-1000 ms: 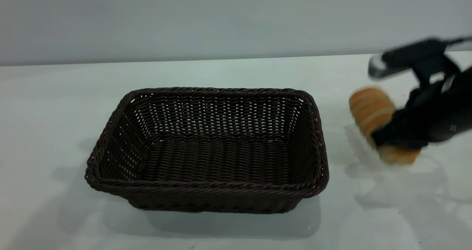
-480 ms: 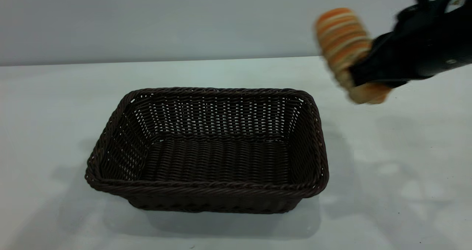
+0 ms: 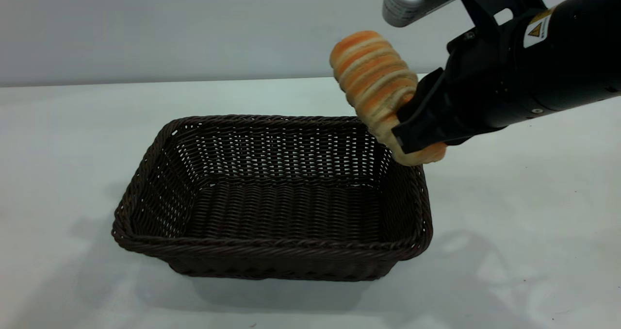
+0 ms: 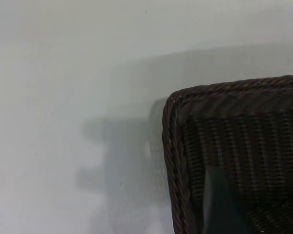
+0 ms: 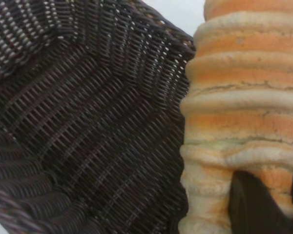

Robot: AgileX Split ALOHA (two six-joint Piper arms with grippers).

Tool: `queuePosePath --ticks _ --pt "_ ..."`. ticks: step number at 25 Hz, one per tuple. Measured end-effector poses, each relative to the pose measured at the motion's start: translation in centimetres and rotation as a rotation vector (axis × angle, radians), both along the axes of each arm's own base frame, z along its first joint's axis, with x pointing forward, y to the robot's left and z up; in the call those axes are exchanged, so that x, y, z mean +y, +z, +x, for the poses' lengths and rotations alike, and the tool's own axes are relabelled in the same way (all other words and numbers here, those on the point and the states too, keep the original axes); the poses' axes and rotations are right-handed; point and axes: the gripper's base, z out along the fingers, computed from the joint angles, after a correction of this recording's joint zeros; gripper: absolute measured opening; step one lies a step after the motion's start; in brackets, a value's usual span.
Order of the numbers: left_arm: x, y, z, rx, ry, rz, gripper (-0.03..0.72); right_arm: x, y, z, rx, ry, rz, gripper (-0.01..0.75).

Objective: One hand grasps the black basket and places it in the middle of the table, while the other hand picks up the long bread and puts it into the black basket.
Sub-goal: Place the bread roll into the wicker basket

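Moved leftward since the earlier frame: right gripper (image 3: 412,137), clamped on the long bread (image 3: 376,89), now above the right rear corner of the black basket (image 3: 271,251). Bread held clear of the rim, tilted. Basket stationary, mid-table (image 3: 73,135). Left gripper (image 4: 222,207) partly visible over the basket corner; finger state indeterminate.

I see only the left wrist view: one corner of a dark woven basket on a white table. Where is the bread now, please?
Observer: The right end effector holds the striped golden-orange oblong bread roll in the air, near the basket's far right corner.
Operator: Is something inside the basket?
Observer: No, the dark brown woven wicker basket holds nothing.
Operator: Where is the left arm?
Observer: Outside the exterior view.
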Motion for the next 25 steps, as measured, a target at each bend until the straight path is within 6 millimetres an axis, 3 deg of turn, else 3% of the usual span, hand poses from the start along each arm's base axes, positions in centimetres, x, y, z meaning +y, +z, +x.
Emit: queuePosePath --ticks 8,17,21,25 --pt "-0.1 0.0 0.0 0.006 0.003 -0.018 0.432 0.4 0.2 -0.1 -0.012 0.043 0.022 0.080" --pt "-0.2 0.0 0.0 0.001 0.004 -0.024 0.432 1.2 0.6 -0.4 -0.032 0.122 0.093 0.274" --pt "-0.2 0.0 0.0 -0.001 0.004 -0.025 0.432 1.2 0.6 -0.4 -0.040 0.134 0.079 0.290" --pt "-0.1 0.6 -0.2 -0.027 -0.024 -0.015 0.432 -0.1 0.5 0.4 -0.036 0.101 0.042 0.290"
